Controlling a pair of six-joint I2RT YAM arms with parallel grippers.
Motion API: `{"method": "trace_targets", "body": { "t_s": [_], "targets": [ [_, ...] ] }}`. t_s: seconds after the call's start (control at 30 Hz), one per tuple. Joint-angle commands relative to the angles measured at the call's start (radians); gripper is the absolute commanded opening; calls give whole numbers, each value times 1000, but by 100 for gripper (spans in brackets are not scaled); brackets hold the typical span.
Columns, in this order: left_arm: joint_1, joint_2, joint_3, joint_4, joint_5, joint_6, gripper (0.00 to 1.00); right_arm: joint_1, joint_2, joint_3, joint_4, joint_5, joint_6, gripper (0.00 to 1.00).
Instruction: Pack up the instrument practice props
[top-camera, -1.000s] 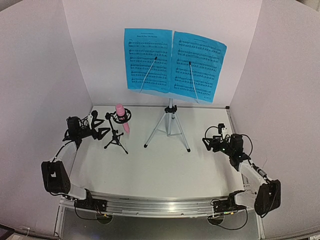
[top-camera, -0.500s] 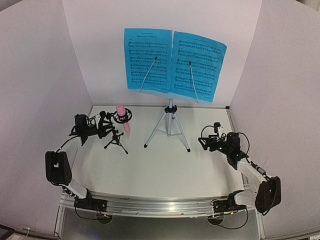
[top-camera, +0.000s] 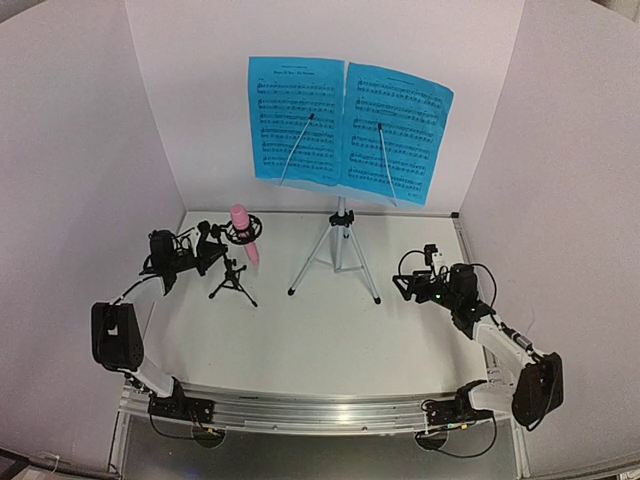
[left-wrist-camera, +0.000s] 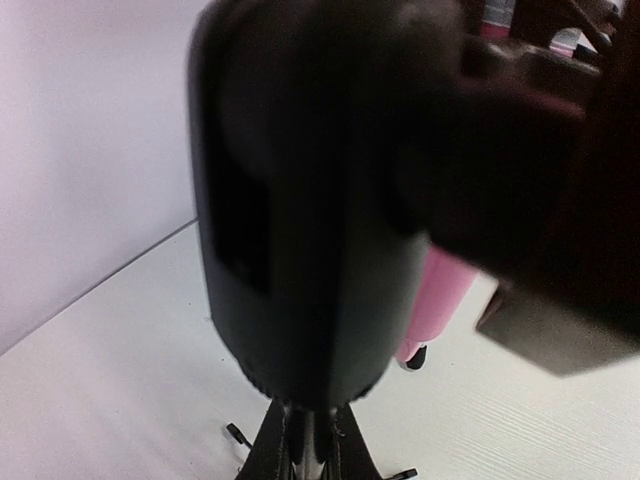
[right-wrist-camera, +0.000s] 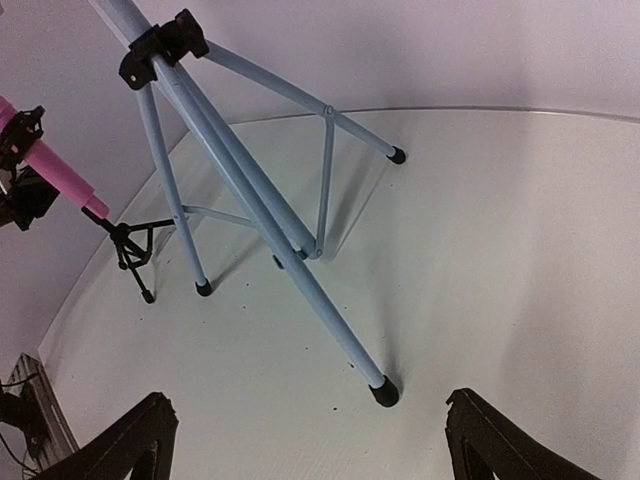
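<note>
A pink microphone (top-camera: 244, 232) sits tilted in the ring mount of a small black tripod mic stand (top-camera: 233, 280) at the back left. My left gripper (top-camera: 218, 257) reaches in from the left and is shut on the stand's post. In the left wrist view the post (left-wrist-camera: 310, 200) is a black blur above my shut gripper (left-wrist-camera: 308, 410), with the microphone (left-wrist-camera: 440, 295) behind it. Two blue music sheets (top-camera: 295, 118) (top-camera: 395, 130) rest on the silver tripod stand (top-camera: 338, 250). My right gripper (top-camera: 398, 285) stands open and empty to its right, its near leg (right-wrist-camera: 330, 310) ahead of the gripper (right-wrist-camera: 310, 400).
White walls (top-camera: 150, 120) close in the table at the left, back and right. An aluminium rail (top-camera: 320, 410) with both arm bases runs along the near edge. In the right wrist view the mic stand (right-wrist-camera: 130, 245) shows beyond the silver legs.
My left gripper moved right to the mic stand and went from open to shut on its post. My right gripper crept left toward the silver tripod, still open.
</note>
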Motion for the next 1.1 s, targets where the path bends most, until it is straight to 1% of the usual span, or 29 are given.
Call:
{"method": "trace_targets", "body": {
  "t_s": [0.0, 0.13, 0.3, 0.37, 0.47, 0.53, 0.6, 0.73, 0.83, 0.9, 1.07],
  "targets": [
    [-48, -157, -64, 31, -100, -91, 0, 78, -13, 127, -91, 43, 103, 91],
    [-107, -323, -154, -39, -234, -64, 0, 214, 43, 200, -117, 71, 263, 89],
    [-158, -474, -263, -74, -315, -187, 0, 419, 163, 329, -195, 107, 395, 88],
    [-191, -516, -296, -60, -368, -241, 0, 485, 221, 368, -195, 107, 477, 88],
    [-245, -557, -345, -31, -404, -282, 0, 572, 330, 436, -188, 94, 582, 87],
    [-280, -571, -379, -8, -418, -290, 0, 602, 424, 495, -149, 27, 662, 87],
    [-295, -583, -404, 14, -406, -292, 0, 605, 515, 533, -59, -45, 776, 87],
    [-297, -608, -433, 24, -406, -274, 0, 609, 678, 576, -1, -125, 861, 79],
    [-298, -611, -430, 26, -420, -291, 0, 634, 745, 579, 102, -110, 926, 78],
    [-299, -612, -434, 43, -412, -300, 0, 651, 793, 606, 209, -108, 992, 77],
    [-310, -594, -445, 55, -402, -285, 0, 693, 951, 757, 354, -89, 1093, 76]
  ]
}}
